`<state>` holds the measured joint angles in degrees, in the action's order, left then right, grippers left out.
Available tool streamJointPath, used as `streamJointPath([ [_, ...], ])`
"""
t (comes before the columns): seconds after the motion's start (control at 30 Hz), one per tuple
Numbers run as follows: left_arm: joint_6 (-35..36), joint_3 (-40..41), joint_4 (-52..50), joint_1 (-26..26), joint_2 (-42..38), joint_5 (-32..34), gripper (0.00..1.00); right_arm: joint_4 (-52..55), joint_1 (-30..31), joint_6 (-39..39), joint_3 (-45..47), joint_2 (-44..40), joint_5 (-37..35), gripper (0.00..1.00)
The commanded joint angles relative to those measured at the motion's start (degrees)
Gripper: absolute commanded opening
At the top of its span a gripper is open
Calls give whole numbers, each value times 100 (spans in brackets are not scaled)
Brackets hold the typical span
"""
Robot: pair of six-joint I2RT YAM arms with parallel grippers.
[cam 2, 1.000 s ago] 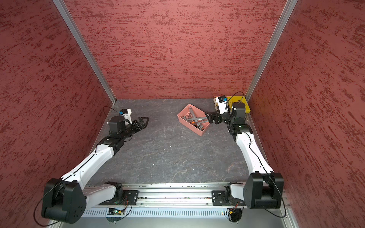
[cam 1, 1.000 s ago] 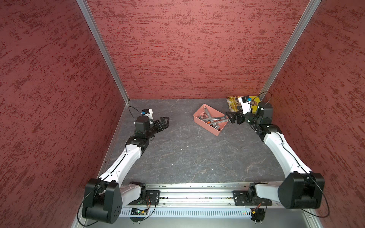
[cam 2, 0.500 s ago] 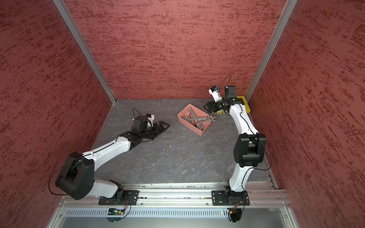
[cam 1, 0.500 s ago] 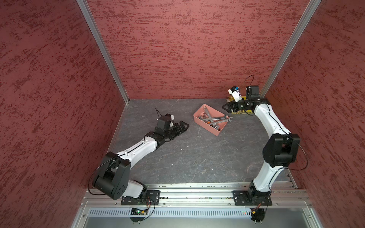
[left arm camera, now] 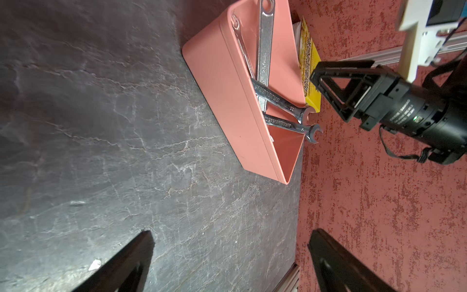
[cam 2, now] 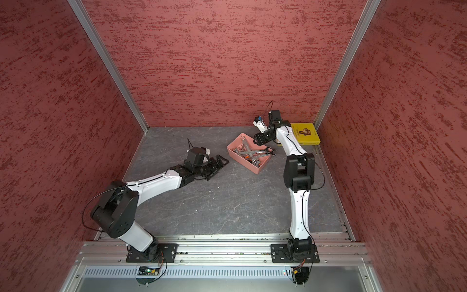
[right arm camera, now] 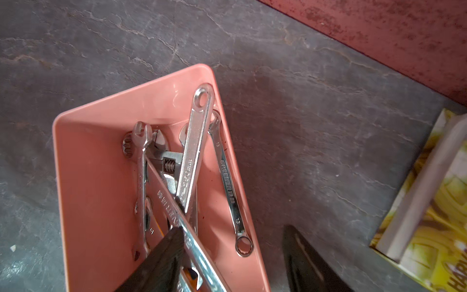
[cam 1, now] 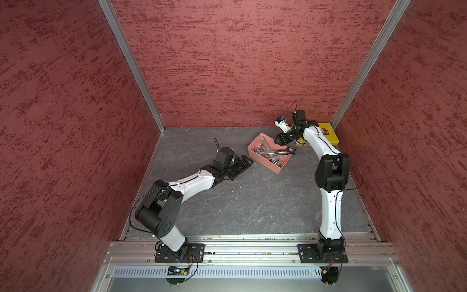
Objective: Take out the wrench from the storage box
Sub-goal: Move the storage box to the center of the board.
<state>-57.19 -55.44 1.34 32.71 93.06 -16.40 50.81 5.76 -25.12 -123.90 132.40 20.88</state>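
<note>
Wrench [cam 1: 280, 151] — chrome combination spanner, uppermost of several in storage box [cam 1: 264, 163], which sits on bench [cam 1: 252, 202] towards the back. Long axis crosses the box from the left arm's side to the right arm's; open-ended head overhangs the rim on the right. Right claw [cam 1: 277, 140] — the nearer, poised over that end, released, nothing gripped; its wrist view shows one finger against the shaft, the other outside the rim, so the shaft sits off-centre. Left claw [cam 1: 246, 161]: released, empty, well above the bench, just short of the box.
</note>
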Motion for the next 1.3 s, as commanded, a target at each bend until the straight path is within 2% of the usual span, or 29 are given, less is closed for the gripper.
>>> streamJointPath([
  [0.0,-108,-175,91,95,120,109,100,188,84,-62,-359,240,-411,60],
  [0.2,-81,-327,-56,165,215,137,100,237,160,14,-541,576,-487,47],
  [0.43,-64,-361,-195,235,235,146,100,237,229,50,-569,627,-447,25],
  [0.57,-28,-364,-253,253,213,167,100,289,282,61,-551,590,-397,7],
  [0.67,-17,-360,-273,269,215,164,100,330,315,49,-502,564,-410,1],
  [0.93,70,-311,-505,297,87,197,100,304,498,142,-30,136,-556,0],
  [1.27,612,-511,-1831,229,-358,543,100,-797,985,1918,2036,-1365,-737,0],
])
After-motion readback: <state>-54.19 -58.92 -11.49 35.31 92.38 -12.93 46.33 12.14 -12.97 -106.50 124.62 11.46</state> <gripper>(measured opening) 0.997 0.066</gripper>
